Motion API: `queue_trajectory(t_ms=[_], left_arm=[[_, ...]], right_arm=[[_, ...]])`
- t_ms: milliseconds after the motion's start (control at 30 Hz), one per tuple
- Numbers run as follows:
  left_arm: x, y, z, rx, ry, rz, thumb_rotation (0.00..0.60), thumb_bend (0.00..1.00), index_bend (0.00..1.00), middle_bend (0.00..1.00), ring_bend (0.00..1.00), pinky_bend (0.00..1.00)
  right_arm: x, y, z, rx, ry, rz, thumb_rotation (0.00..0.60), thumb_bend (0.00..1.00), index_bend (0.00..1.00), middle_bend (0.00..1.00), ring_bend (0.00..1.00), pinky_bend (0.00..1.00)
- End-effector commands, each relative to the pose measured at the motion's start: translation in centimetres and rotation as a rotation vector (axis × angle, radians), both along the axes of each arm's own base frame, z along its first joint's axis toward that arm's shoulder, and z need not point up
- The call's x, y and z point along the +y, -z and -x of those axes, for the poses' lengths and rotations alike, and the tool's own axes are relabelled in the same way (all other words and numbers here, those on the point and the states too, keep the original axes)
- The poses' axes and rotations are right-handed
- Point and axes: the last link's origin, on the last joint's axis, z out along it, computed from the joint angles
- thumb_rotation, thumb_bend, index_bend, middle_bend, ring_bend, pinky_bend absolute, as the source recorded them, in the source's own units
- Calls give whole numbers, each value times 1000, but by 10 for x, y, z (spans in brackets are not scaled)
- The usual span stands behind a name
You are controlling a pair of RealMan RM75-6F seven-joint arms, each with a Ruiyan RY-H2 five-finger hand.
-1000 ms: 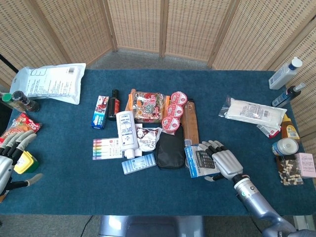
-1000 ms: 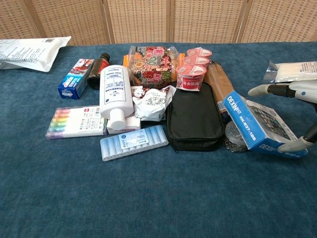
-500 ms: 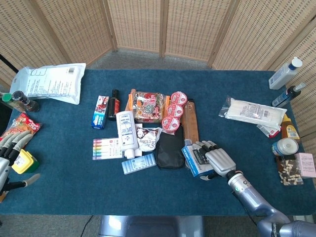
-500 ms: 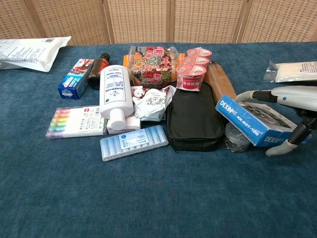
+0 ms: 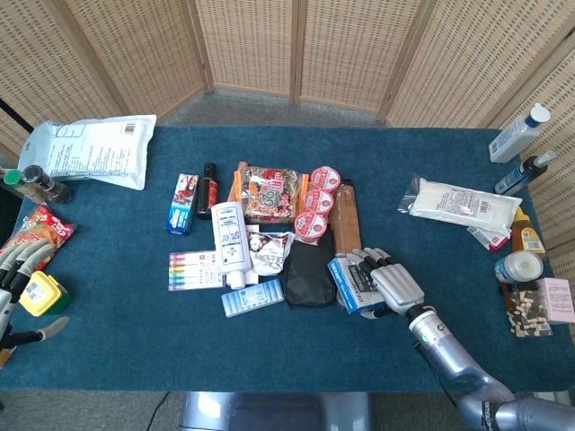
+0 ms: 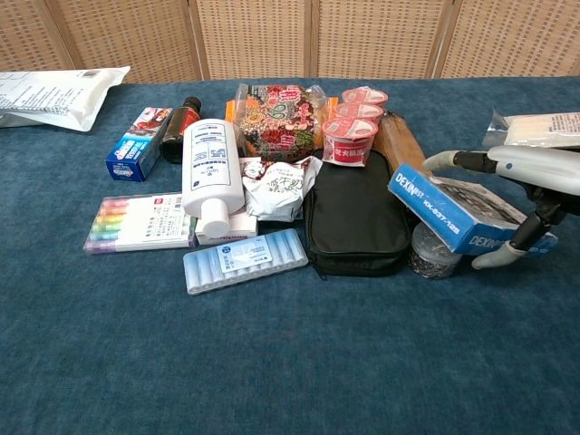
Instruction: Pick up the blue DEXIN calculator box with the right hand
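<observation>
Right hand point(image 6: 530, 186) open around the blue rectangular DEXIN calculator box point(image 6: 451, 214), fingers point(image 5: 370, 265) over its top, thumb under its near edge. Box tilted, not held, just right of the black zipped pouch point(image 6: 355, 216), leaning on a small round clear container point(image 6: 431, 249). Left hand point(image 5: 18, 283) at the far left edge, spread and grasping nothing.

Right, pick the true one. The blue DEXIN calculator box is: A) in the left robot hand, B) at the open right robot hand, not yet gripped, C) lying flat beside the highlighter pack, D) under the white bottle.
B: the right robot hand is open around the blue DEXIN calculator box, which sits tilted, not yet gripped.
</observation>
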Motion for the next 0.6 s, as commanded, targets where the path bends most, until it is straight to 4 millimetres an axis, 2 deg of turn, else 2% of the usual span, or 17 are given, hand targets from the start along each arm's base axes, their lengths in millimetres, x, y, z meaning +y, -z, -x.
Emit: queue_trajectory(t_ms=[33, 67, 100, 167, 300, 467, 600], left_arm=[[0, 0, 0, -1, -1, -2, 600, 182, 0, 52, 16, 0], [-1, 0, 0, -1, -1, -2, 600, 181, 0, 52, 15, 0], [-1, 0, 0, -1, -2, -2, 600, 181, 0, 52, 15, 0], [-1, 0, 0, -1, -2, -1, 600, 182, 0, 51, 15, 0], [-1, 0, 1, -1, -5, -1, 600, 182, 0, 52, 16, 0], [-1, 0, 2, -1, -6, -3, 600, 180, 0, 52, 15, 0], [-1, 1, 2, -2, -5, -2, 600, 180, 0, 51, 15, 0]], right_arm=[[-1, -1, 0, -19, -1, 12, 600, 0, 0, 200, 326, 448], [-2, -1, 1, -23, -3, 17, 600, 0, 8, 279, 428, 542], [-2, -1, 1, -30, -3, 21, 600, 0, 29, 331, 485, 593], [-3, -1, 1, -43, 0, 26, 600, 0, 122, 462, 625, 720], [-3, 0, 4, -47, 7, 20, 600, 0, 270, 620, 829, 850], [-5, -3, 4, -64, 9, 36, 600, 0, 371, 754, 976, 936], [-6, -10, 3, -82, 0, 68, 600, 0, 415, 813, 1000, 972]])
